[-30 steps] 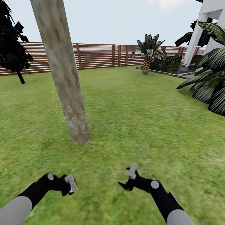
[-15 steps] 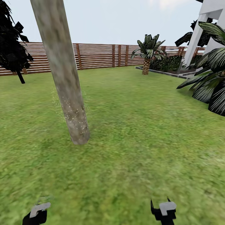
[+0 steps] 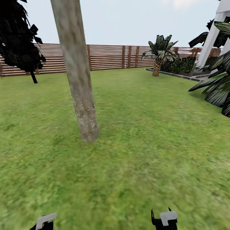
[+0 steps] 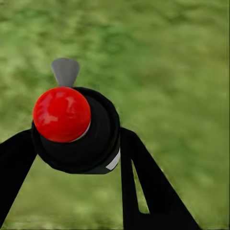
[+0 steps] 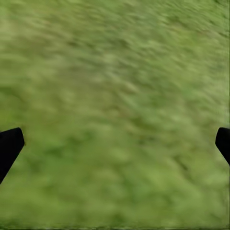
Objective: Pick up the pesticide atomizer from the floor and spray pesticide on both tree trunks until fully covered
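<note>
- The whole head view has slid since half a second ago: the tree trunk [image 3: 77, 76], the fence [image 3: 108, 57] and the short palm [image 3: 158, 52] all sit further to the picture's right, and the black cypress [image 3: 20, 41] shows more of itself at the left. Everything shifts together, so this is the camera turning, not the things moving.
- The tree trunk stands on the grass [image 3: 143, 134] a little left of centre, leaning in the picture, with pale speckles over its lower part near the base, much as in the earlier pictures.
- One second ago both arms reached well up into the head view; now only the tips show at the bottom edge, about where they were half a second ago.
- The left gripper [image 3: 45, 221] sits at the lower left edge of the head view. In its wrist view the left gripper [image 4: 72, 158] has its jaws closed around the pesticide atomizer [image 4: 76, 127], a dark round body with a red ball on top and a small grey nozzle just beyond it, held above the grass.
- The right gripper [image 3: 166, 219] sits at the lower right edge of the head view. In its wrist view the right gripper [image 5: 115, 143] has its jaws spread wide, the two dark tips at opposite edges with bare, blurred grass between them and nothing held.
- Dark palm fronds [image 3: 215, 89] and a corner of the white house [image 3: 213, 35] border the right side.
</note>
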You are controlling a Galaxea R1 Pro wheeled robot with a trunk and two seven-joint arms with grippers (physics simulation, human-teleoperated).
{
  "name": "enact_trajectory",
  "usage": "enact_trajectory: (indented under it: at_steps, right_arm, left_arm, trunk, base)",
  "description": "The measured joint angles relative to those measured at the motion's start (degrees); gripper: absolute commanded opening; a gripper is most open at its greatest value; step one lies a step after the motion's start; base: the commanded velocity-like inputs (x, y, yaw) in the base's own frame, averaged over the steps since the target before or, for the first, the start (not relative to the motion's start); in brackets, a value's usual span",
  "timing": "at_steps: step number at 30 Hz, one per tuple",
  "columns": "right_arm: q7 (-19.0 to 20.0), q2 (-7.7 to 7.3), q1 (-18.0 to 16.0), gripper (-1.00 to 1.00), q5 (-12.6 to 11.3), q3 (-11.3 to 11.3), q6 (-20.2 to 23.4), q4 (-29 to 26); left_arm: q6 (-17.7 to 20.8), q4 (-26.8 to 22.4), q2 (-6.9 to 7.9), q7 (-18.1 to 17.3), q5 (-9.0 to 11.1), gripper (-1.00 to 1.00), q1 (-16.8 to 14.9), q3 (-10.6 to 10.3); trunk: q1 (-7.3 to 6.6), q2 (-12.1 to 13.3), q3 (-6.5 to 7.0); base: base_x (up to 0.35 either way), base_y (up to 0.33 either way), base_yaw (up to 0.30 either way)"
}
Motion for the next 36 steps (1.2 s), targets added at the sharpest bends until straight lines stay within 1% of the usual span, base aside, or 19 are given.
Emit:
enact_trajectory:
  at_steps: [2, 6, 7, 9, 13, 19, 27, 36]
  right_arm:
    - [0.00, -0.01, 0.07, 1.00, 0.00, 0.00, 0.00, 0.00]
    - [0.00, -0.04, 0.09, 1.00, 0.01, 0.00, 0.00, 0.00]
    - [0.00, -0.04, 0.09, 1.00, 0.01, 0.00, 0.00, 0.00]
    - [0.00, -0.02, 0.09, 1.00, 0.03, 0.00, 0.00, 0.00]
    - [0.00, -0.01, 0.09, 1.00, 0.00, 0.00, 0.00, 0.03]
    - [0.00, -0.01, 0.09, 1.00, 0.07, 0.00, 0.00, 0.08]
    - [0.00, -0.01, 0.09, 1.00, 0.07, -0.01, 0.00, 0.08]
    - [0.00, -0.01, 0.09, 1.00, 0.08, -0.01, 0.00, 0.09]
  left_arm:
    - [-0.01, 0.00, 0.05, 0.43, 0.09, -1.00, 0.00, 0.14]
    - [-0.09, 0.01, 0.04, 6.31, 0.33, -1.00, 0.00, 0.28]
    - [-0.09, 0.01, -0.02, 7.30, 0.30, -1.00, 0.00, 0.16]
    - [-0.09, 0.00, -0.03, 8.06, 0.30, -1.00, 0.00, 0.10]
    - [-0.17, 0.00, -0.02, 7.78, 0.14, -1.00, 0.00, 0.06]
    - [-0.10, 0.00, -0.09, 7.65, -0.16, -1.00, 0.00, -0.03]
    - [-0.09, 0.00, -0.09, 7.57, 0.27, -1.00, 0.00, -0.03]
    - [-0.17, 0.00, -0.09, 7.57, 0.20, -1.00, 0.00, -0.03]
  trunk:
    - [0.00, 0.00, 0.00]
    - [0.00, 0.00, 0.00]
    - [0.00, 0.00, 0.00]
    - [0.00, 0.00, 0.00]
    - [0.00, 0.00, 0.00]
    - [0.00, 0.00, 0.00]
    - [0.00, 0.00, 0.00]
    - [0.00, 0.00, 0.00]
  base:
    - [-0.337, 0.000, 0.278]
    - [-0.338, 0.000, 0.278]
    - [-0.338, 0.000, 0.278]
    - [-0.338, 0.000, 0.278]
    - [-0.239, 0.000, 0.280]
    - [-0.008, 0.000, 0.280]
    - [0.000, 0.000, 0.280]
    - [0.000, 0.000, 0.281]
